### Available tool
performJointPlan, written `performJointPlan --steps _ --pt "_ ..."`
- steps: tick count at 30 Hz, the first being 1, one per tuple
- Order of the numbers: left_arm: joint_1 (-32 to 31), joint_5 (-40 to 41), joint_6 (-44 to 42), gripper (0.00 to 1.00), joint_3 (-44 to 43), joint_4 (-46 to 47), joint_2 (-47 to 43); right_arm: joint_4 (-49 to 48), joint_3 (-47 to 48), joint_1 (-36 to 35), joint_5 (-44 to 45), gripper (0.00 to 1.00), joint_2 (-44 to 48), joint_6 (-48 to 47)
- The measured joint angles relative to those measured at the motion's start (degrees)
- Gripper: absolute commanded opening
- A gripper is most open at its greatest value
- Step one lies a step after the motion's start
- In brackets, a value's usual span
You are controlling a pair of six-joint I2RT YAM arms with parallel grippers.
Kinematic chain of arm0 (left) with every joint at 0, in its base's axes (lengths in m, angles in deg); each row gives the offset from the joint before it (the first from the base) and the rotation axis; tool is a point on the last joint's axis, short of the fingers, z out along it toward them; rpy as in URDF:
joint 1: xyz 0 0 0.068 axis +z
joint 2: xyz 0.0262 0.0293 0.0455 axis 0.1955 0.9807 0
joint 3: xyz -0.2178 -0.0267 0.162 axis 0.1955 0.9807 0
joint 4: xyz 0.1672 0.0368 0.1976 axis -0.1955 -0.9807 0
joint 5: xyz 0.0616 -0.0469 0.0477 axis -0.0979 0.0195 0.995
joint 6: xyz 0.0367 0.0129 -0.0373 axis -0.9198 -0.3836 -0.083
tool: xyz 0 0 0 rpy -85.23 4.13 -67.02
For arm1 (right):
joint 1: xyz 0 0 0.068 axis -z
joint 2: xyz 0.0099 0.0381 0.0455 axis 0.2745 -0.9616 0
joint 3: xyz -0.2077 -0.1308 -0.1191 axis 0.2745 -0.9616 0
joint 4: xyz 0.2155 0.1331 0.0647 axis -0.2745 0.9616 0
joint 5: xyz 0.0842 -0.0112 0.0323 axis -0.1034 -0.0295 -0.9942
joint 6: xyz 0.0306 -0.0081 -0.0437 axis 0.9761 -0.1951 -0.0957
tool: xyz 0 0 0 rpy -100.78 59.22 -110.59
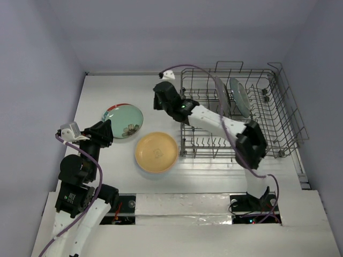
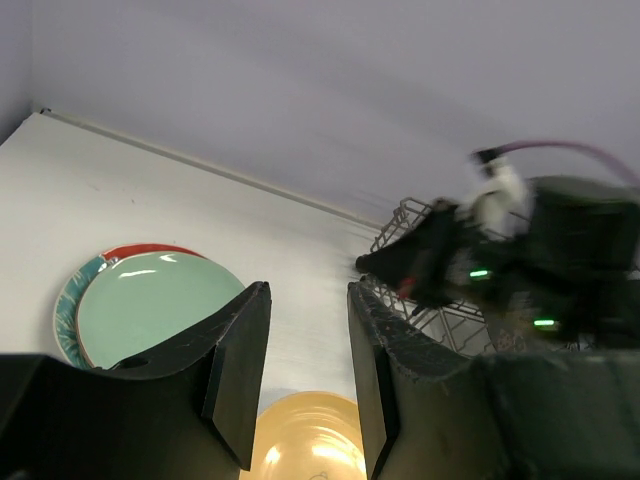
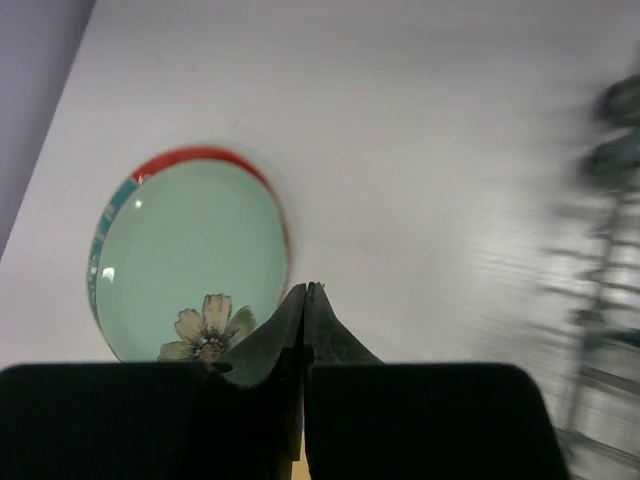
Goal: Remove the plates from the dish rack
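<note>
Black left gripper (image 2: 307, 296) hangs parted and empty near a mint green plate (image 1: 122, 119) stacked on a red-rimmed plate (image 3: 192, 155). A yellow plate (image 1: 156, 152) lies further right. The right gripper (image 3: 305, 292) is clenched on nothing beside the wire rack (image 1: 268, 123), where two plates (image 1: 239, 99) stand.

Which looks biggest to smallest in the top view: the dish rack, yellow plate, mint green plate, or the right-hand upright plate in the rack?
1. dish rack, by far.
2. yellow plate and mint green plate: about alike, no ranking.
3. right-hand upright plate: seen nearly edge-on, so it only looks smallest.
</note>
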Motion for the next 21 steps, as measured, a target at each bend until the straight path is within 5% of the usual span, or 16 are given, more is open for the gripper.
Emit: performJointPlan --steps 3,6,7,11,14,21 --pt "0.0 0.0 0.0 0.34 0.0 0.0 0.0 -0.1 -6.3 0.3 7.3 0.0 12.2 -5.9" --pt "0.0 0.0 0.0 0.34 0.0 0.0 -0.3 0.2 -10.9 2.6 13.4 0.3 23.5 -10.2" --pt "0.0 0.0 0.0 0.34 0.0 0.0 -0.4 0.2 -12.6 4.1 15.0 0.5 26.8 -11.2" --pt "0.0 -0.2 0.0 0.34 0.0 0.0 -0.6 3.6 -19.1 12.3 20.6 0.76 36.1 -13.6" --pt "0.1 -0.4 0.0 0.34 0.0 0.0 -0.6 7.7 -21.4 15.8 23.6 0.82 36.2 -15.0" --pt "0.1 -0.6 0.0 0.34 0.0 0.0 -0.6 13.9 -21.4 16.3 23.4 0.78 28.0 -18.3"
